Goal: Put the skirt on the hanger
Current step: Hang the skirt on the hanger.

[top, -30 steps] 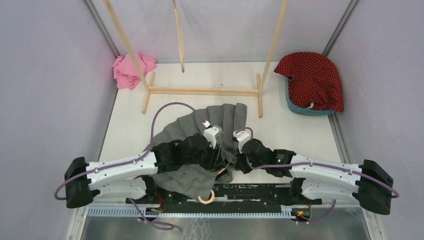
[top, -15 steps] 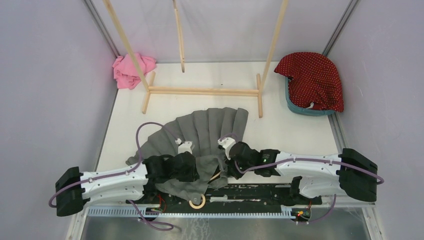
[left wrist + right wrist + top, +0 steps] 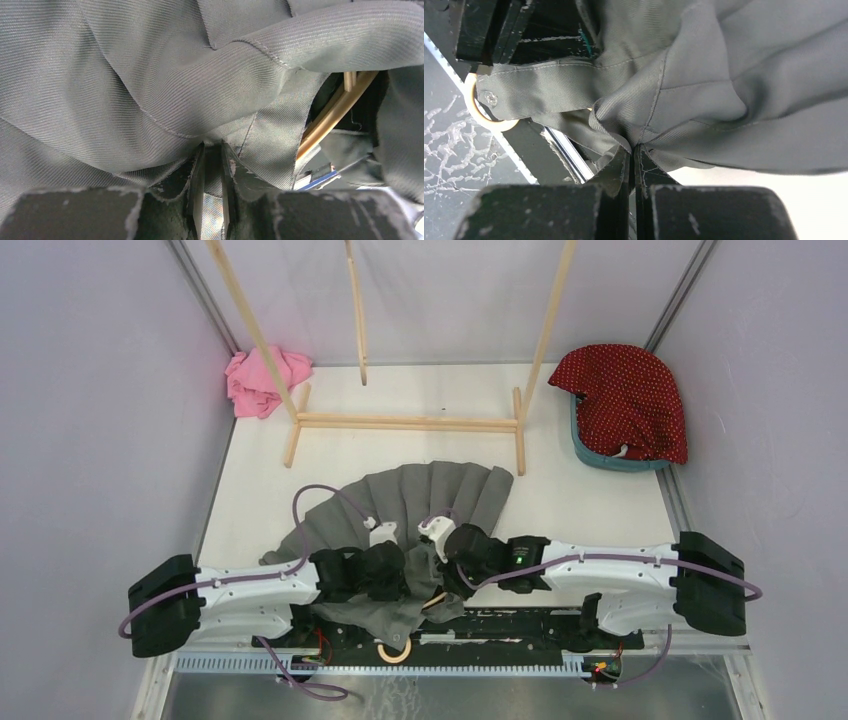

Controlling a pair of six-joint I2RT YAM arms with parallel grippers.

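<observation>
Left gripper (image 3: pixel 212 150) pinching grey pleated fabric skirt (image 3: pixel 420 495); right gripper (image 3: pixel 633 147) pinching skirt seam. Pale wooden hanger (image 3: pixel 330 119) lying between both grippers, under skirt fabric.

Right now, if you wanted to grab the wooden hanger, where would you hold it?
Probably take the hanger by its round hook, the part poking out from under the skirt at the near table edge. Come down from above on that near side. The rest lies mostly under cloth, and the left gripper and right gripper are both pinching the skirt.
</observation>
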